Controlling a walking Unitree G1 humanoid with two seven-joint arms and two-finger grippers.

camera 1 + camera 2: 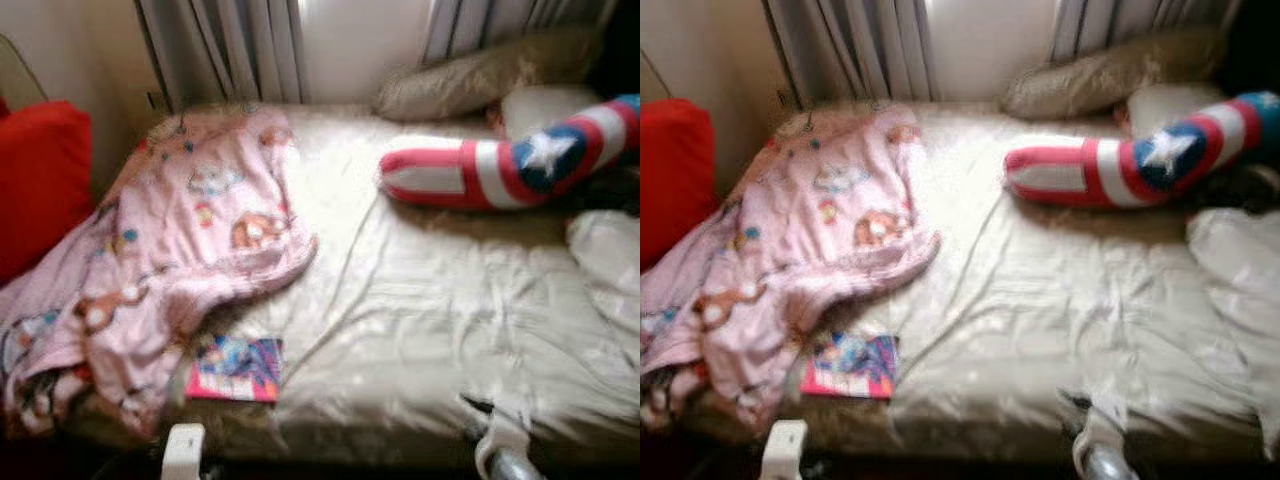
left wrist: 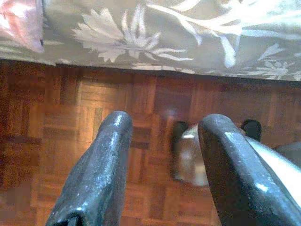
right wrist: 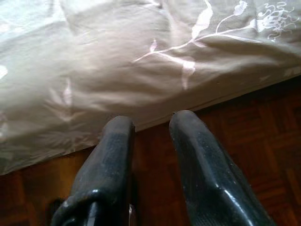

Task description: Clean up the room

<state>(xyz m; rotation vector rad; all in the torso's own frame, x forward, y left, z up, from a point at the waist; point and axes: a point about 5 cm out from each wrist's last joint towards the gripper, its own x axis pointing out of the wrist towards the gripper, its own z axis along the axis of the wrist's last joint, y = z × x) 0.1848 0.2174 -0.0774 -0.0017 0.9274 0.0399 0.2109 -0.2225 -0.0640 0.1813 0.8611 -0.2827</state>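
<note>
Lying on the cream satin-sheeted bed (image 1: 420,330), a crumpled pink cartoon-print blanket (image 1: 170,270) lies beside a small colourful book (image 1: 236,369); both end effectors, left end effector (image 2: 162,165) and right end effector (image 3: 150,155), hang with fingers apart above the parquet floor (image 2: 70,108).

You're in a home bedroom: a bed (image 1: 420,330), pink cartoon blanket (image 1: 180,240), pillows (image 1: 470,80), curtains (image 1: 230,45), parquet floor (image 2: 94,103).

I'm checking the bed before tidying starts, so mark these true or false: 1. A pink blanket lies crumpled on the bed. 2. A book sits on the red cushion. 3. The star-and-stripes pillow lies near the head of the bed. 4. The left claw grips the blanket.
1. True: the pink blanket lies crumpled on the bed.
2. False: the book lies on the bed, by the blanket; the red cushion stands apart.
3. True: the star-and-stripes pillow.
4. False: the left claw is open over the floor.
</note>
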